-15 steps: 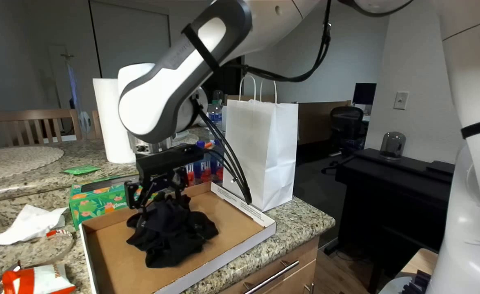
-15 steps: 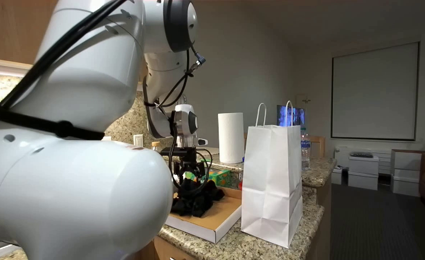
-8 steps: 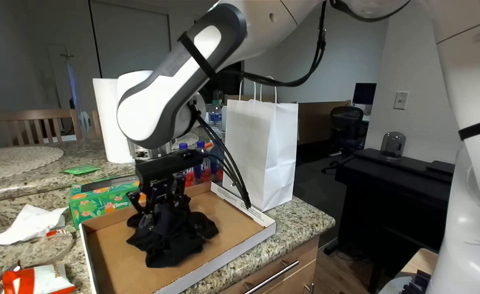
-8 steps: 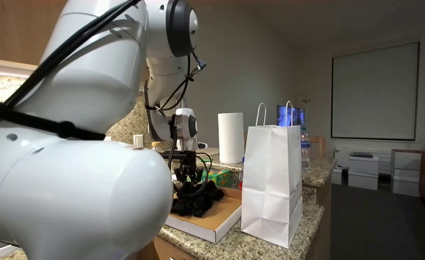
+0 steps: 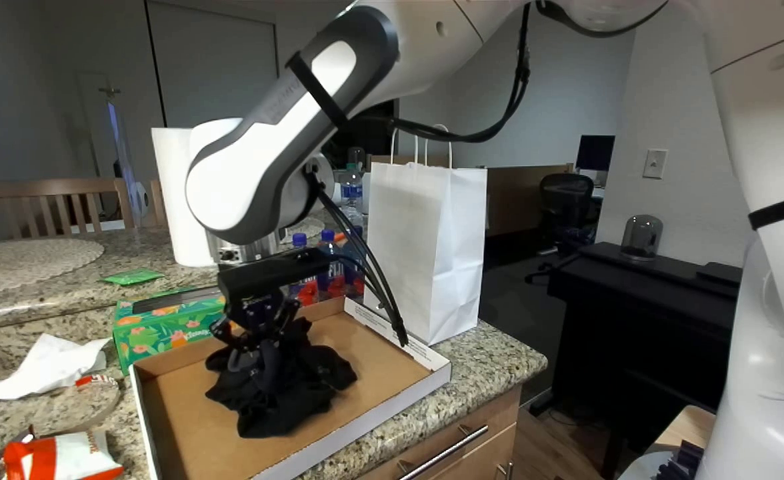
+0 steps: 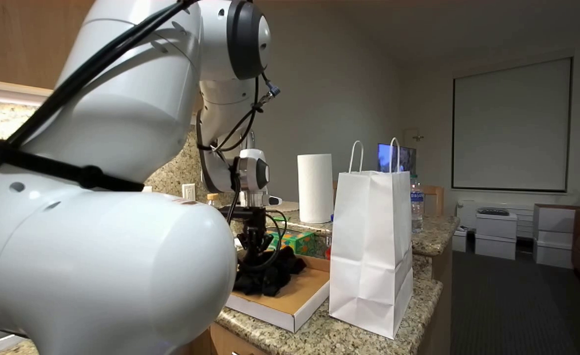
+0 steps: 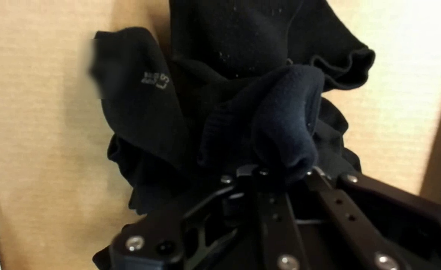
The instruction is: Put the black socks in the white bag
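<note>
- My gripper (image 7: 285, 173) is clenched on a navy-looking fold of the black socks (image 5: 292, 393) — they lie bunched inside the shallow cardboard tray (image 5: 379, 360).
- The white bag (image 5: 425, 253) stands upright just beside the tray — on the tabletop (image 5: 489, 353).
- I see a flowered tissue box (image 5: 165, 330) beside the tray too.

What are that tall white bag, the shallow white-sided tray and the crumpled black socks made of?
Tall white bag: matte paper, it seems, from crisp creases. Shallow white-sided tray: probably cardboard, dull brown inside with faint ribbing. Crumpled black socks: soft, dull, likely knit, judging by loose folds; fibre unclear.
</note>
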You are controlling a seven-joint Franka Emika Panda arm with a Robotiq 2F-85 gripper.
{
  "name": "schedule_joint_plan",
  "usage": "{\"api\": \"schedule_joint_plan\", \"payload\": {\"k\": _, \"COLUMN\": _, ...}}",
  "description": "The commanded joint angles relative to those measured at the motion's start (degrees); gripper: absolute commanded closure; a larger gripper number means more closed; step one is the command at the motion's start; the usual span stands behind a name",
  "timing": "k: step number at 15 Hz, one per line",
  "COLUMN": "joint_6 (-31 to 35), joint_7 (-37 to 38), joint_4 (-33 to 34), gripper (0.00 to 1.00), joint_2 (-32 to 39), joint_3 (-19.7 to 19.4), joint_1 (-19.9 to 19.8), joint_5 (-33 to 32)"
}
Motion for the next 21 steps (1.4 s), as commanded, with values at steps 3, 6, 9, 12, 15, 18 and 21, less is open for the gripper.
{"api": "schedule_joint_plan", "payload": {"k": 3, "joint_6": -1.39, "joint_7": -4.03, "joint_4": -1.59, "gripper": 0.92, "joint_2": -4.02, "joint_3": 1.37, "joint_1": 0.22, "joint_5": 2.36}}
{"api": "schedule_joint_plan", "payload": {"k": 6, "joint_6": -2.03, "joint_7": -6.41, "joint_4": -2.35, "gripper": 0.93, "joint_2": -7.25, "joint_3": 2.70, "joint_1": 0.00, "joint_5": 2.98}}
{"api": "schedule_joint_plan", "payload": {"k": 9, "joint_6": -4.00, "joint_7": -8.13, "joint_4": -2.34, "gripper": 0.93, "joint_2": -10.24, "joint_3": 3.58, "joint_1": -0.24, "joint_5": 3.11}}
{"api": "schedule_joint_plan", "payload": {"k": 12, "joint_6": -6.61, "joint_7": -9.35, "joint_4": -2.13, "gripper": 0.92, "joint_2": -12.89, "joint_3": 4.08, "joint_1": -0.44, "joint_5": 2.85}}
{"api": "schedule_joint_plan", "payload": {"k": 15, "joint_6": -9.34, "joint_7": -10.49, "joint_4": -1.51, "gripper": 0.92, "joint_2": -14.93, "joint_3": 4.29, "joint_1": -0.63, "joint_5": 2.33}}
{"api": "schedule_joint_plan", "payload": {"k": 18, "joint_6": -11.17, "joint_7": -12.69, "joint_4": -1.19, "gripper": 0.92, "joint_2": -16.80, "joint_3": 4.55, "joint_1": -0.90, "joint_5": 2.55}}
{"api": "schedule_joint_plan", "payload": {"k": 21, "joint_6": -12.80, "joint_7": -15.00, "joint_4": -0.73, "gripper": 0.92, "joint_2": -18.73, "joint_3": 4.76, "joint_1": -1.10, "joint_5": 2.39}}
